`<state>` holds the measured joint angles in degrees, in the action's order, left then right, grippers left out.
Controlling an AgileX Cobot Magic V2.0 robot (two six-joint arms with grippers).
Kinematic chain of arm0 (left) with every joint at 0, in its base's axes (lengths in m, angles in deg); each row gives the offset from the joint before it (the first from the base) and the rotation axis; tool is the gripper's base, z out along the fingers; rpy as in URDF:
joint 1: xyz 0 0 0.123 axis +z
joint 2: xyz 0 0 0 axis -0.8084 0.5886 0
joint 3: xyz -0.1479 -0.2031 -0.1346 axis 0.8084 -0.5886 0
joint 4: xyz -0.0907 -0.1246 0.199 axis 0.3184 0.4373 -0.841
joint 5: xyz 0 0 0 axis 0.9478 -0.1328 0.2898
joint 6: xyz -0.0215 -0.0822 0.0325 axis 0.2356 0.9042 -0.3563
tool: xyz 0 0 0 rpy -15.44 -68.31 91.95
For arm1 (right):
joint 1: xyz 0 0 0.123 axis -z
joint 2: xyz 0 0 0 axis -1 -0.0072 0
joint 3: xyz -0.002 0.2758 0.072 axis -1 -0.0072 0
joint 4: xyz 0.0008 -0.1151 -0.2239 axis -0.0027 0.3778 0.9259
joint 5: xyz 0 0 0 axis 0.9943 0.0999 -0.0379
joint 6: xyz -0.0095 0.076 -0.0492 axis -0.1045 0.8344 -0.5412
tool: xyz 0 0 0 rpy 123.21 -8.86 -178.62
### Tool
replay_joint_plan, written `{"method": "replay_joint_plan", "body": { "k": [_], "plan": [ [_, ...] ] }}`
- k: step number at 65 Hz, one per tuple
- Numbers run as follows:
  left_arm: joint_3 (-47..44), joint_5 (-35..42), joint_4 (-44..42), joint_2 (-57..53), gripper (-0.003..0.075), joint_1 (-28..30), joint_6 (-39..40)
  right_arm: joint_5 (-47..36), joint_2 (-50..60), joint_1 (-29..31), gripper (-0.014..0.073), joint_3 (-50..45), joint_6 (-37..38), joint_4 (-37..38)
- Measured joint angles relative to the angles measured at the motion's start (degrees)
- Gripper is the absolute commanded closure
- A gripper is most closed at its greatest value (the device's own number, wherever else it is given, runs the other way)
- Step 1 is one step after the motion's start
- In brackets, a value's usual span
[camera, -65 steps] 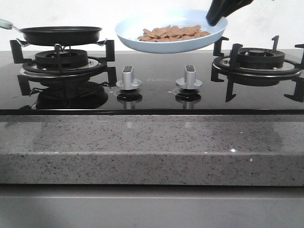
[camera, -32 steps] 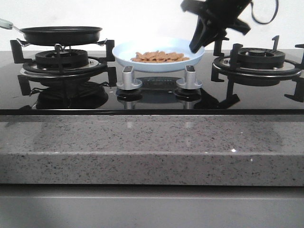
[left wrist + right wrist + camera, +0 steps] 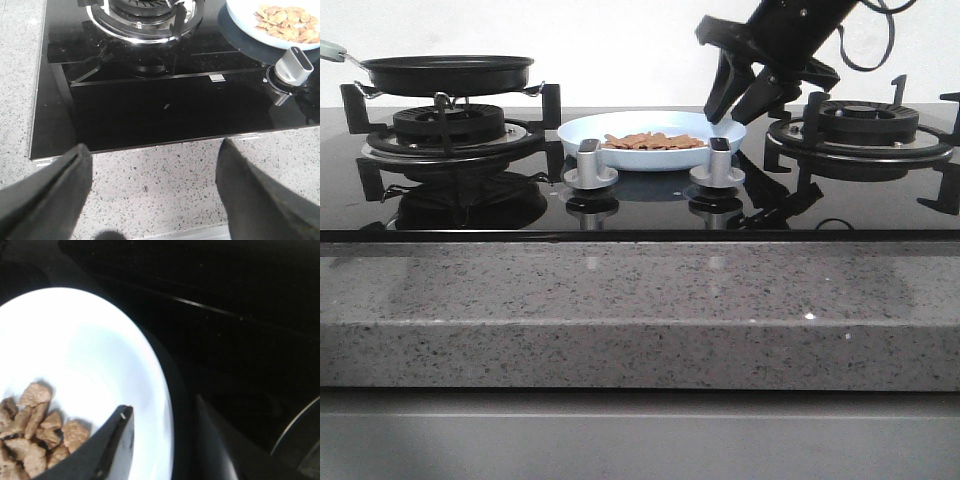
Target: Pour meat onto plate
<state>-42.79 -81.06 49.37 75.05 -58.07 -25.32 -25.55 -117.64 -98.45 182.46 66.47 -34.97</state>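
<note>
The right tool slants down from upper right, its jaws spread astride the rim of the plate holding the meat. The left tool hangs wide above the counter.

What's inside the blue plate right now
The plate holds a low heap of orange-brown meat pieces. The dish floor beneath the heap is covered, and the knobs hide only small parts of its front rim.
</note>
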Motion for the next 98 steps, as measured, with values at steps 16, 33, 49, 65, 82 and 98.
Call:
{"method": "replay_joint_plan", "body": {
  "k": [16,33,49,65,82,98],
  "plan": [
    [0.00,0.00,0.00,0.00,0.0206,0.00,0.00,1.58,9.39,-0.13,0.0265,-3.26,0.35,0.93],
    [0.00,0.00,0.00,0.00,0.0206,0.00,0.00,-0.85,28.13,-2.51,0.0338,-23.32,0.35,7.02],
    [0.00,0.00,0.00,0.00,0.0206,0.00,0.00,-1.63,47.18,-2.60,0.0338,-41.93,1.55,11.46],
    [0.00,0.00,0.00,0.00,0.0206,0.00,0.00,-0.71,63.62,-2.60,0.0338,-55.34,10.65,19.40],
    [0.00,0.00,0.00,0.00,0.0206,0.00,0.00,3.61,78.78,-2.60,0.0338,-66.37,14.85,22.04],
    [0.00,0.00,0.00,0.00,0.0218,0.00,0.00,5.60,91.60,-2.60,0.0358,-74.11,15.55,22.04]
  ]
}}
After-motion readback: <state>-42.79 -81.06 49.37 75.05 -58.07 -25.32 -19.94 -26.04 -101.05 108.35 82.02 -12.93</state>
